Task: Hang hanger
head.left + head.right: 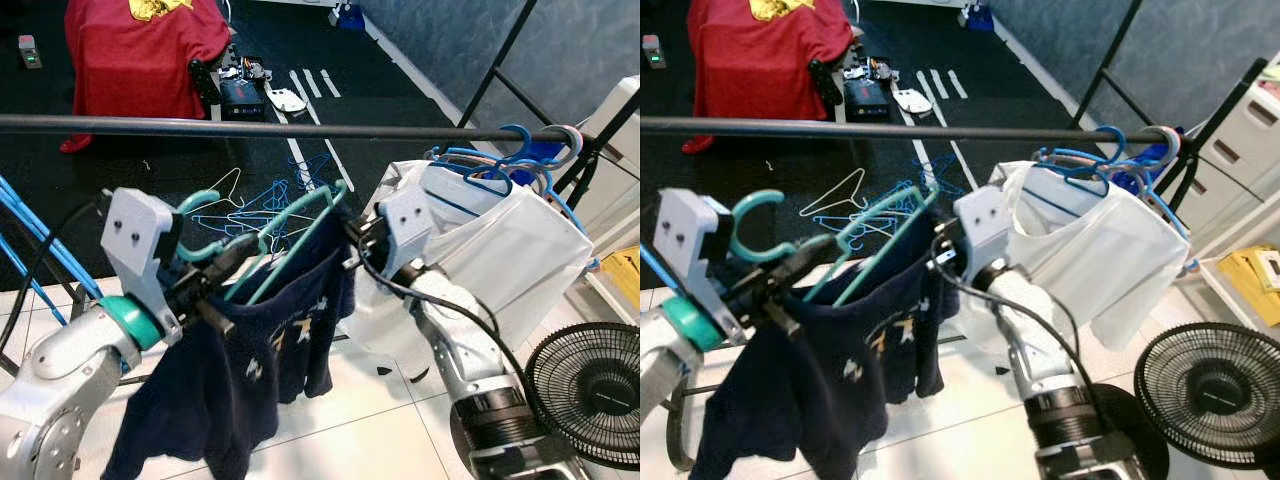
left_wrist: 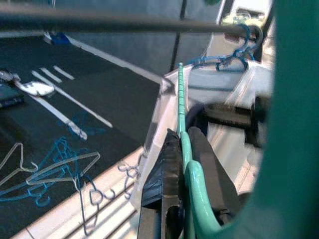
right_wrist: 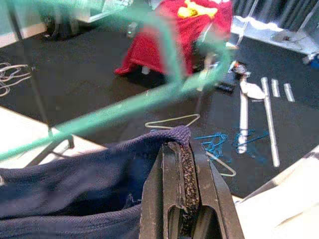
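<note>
Pretty cluttered room: a red cloth (image 1: 140, 50) is draped over something at the far left, with a black box (image 1: 240, 97) just beside it on the dark carpet. Loose wire hangers (image 1: 262, 208) lie piled on the floor. A black fan (image 1: 588, 393) stands near right, and there's a white t-shirt (image 1: 500, 240) on blue hangers (image 1: 500, 165).

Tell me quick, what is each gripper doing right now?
Left gripper: shut on the teal hanger.
Right gripper: shut on the navy shirt.
</note>
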Controlling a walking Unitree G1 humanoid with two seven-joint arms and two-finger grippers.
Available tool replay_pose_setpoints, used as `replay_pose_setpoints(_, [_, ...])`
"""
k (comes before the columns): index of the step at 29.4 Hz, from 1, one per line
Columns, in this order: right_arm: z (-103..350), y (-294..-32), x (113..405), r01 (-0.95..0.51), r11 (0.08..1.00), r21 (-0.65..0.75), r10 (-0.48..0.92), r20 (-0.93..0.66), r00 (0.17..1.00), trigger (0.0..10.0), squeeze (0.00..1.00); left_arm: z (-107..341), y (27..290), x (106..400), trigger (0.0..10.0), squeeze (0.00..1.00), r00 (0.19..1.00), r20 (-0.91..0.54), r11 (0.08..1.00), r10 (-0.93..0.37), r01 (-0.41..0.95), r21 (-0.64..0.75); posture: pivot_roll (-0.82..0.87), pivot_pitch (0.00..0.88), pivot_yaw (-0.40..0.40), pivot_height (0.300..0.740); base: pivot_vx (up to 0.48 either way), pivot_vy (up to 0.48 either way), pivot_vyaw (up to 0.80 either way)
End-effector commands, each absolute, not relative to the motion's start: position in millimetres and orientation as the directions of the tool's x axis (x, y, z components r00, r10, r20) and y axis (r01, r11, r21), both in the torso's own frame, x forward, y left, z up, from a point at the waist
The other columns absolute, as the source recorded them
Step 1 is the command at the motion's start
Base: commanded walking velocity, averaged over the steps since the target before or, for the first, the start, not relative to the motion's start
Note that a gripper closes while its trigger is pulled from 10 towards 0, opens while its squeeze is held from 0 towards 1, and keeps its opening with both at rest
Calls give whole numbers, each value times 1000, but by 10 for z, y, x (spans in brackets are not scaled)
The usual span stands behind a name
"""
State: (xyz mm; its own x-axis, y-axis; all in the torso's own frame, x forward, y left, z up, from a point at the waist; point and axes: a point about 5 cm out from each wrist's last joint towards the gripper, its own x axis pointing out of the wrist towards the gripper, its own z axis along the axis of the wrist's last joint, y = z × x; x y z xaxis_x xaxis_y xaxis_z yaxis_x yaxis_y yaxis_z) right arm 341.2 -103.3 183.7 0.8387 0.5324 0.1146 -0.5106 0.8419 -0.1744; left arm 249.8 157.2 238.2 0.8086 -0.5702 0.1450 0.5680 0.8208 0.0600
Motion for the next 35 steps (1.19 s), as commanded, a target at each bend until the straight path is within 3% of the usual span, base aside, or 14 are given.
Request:
replay_pose_setpoints(1, [1798,-1033,3360,-513,843,-161,532,115,839,0,0,2423,1529,2507,10000,0,801,164,817,-576,573,71,87,57,-62,740,0,0,0])
replay_pose_setpoints(10, [1672,-987,3240,-562,816,-133,575,102,811,0,0,2551,1434,2530,10000,0,742,254,765,-621,644,-14,64,39,-15,740,0,0,0])
replay_pose_setpoints(11, [1691,-855,3164,-646,753,-123,658,115,745,0,0,2630,1330,2584,10000,0,734,322,756,-598,650,-80,63,27,-8,740,0,0,0])
replay_pose_setpoints(14, [1708,-761,3110,-701,703,-116,711,127,692,0,0,2685,1254,2625,10000,0,731,364,747,-577,653,-127,63,26,-8,740,0,0,0])
replay_pose_setpoints(15, [1783,-607,3027,-773,626,-103,778,159,608,0,0,2730,1145,2698,10000,0,742,407,741,-533,641,-200,52,20,-11,740,0,0,0])
replay_pose_setpoints(16, [1783,-607,3027,-773,626,-103,778,159,608,0,0,2730,1145,2698,10000,0,742,407,741,-533,641,-200,52,20,-11,740,0,0,0])
replay_pose_setpoints(17, [1910,-438,2930,-842,534,-80,834,209,510,0,0,2749,1045,2788,10000,0,769,437,730,-466,614,-301,42,16,-15,740,0,0,0])
replay_pose_setpoints(18, [1910,-438,2930,-842,534,-80,834,209,510,0,0,2749,1045,2788,10000,0,769,437,730,-466,614,-301,42,16,-15,740,0,0,0])
replay_pose_setpoints(20, [2152,-207,2780,-922,387,-37,883,305,358,0,0,2730,928,2929,10000,0,827,433,704,-359,545,-456,34,12,-18,740,0,0,0])
replay_pose_setpoints(21, [2152,-207,2780,-922,387,-37,883,305,358,0,0,2730,928,2929,10000,0,827,433,704,-359,545,-456,34,12,-18,740,0,0,0])
replay_pose_setpoints(23, [2285,-67,2676,-962,272,-1,899,358,253,0,0,2735,909,3014,10000,0,859,418,701,-295,491,-517,39,9,-23,740,0,0,0])
replay_pose_setpoints(27, [2210,-28,2584,-980,197,-20,932,314,181,0,0,2822,947,3069,10000,0,865,433,746,-254,460,-481,45,7,-23,740,0,0,0])
replay_pose_setpoints(32, [1964,-133,2586,-970,230,-79,960,180,213,0,0,2911,972,3063,10000,0,848,462,790,-259,461,-403,41,12,-20,740,0,0,0])
replay_pose_setpoints(35, [1668,-442,2620,-942,303,-147,952,2,306,0,0,2999,976,2997,10000,0,815,495,816,-302,489,-308,34,22,-11,740,0,0,0])
